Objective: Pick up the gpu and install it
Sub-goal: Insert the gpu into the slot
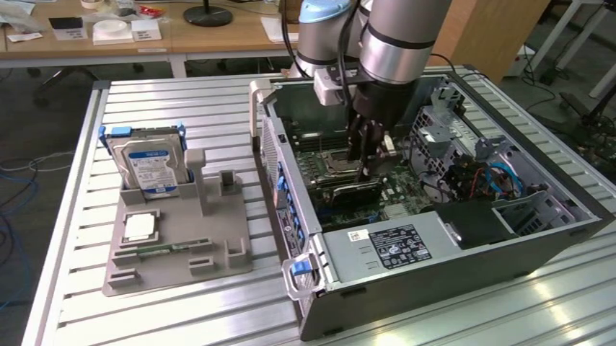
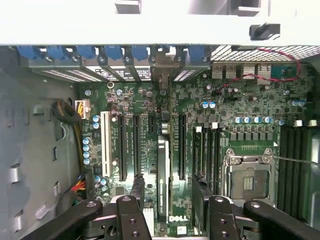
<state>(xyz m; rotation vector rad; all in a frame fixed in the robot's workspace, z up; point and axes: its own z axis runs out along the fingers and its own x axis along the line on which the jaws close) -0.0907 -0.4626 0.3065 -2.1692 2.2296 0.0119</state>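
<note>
The gpu (image 2: 163,175) stands on edge in an expansion slot of the motherboard (image 2: 235,107), seen from above as a thin dark strip with its bracket end toward the blue slot latches. My gripper (image 2: 168,184) hangs right over it, open, one finger on each side with a gap to the card. In the exterior view the gripper (image 1: 365,167) reaches down into the open computer case (image 1: 578,216), just above the black gpu (image 1: 353,192).
The empty CPU socket (image 2: 247,177) lies beside the memory slots. The power supply (image 1: 405,245) and drive cage with cables (image 1: 481,173) crowd the case. At the exterior view's left, a grey fixture (image 1: 231,259) holds a hard drive (image 1: 146,164), a CPU chip (image 1: 141,227) and a memory stick (image 1: 161,249).
</note>
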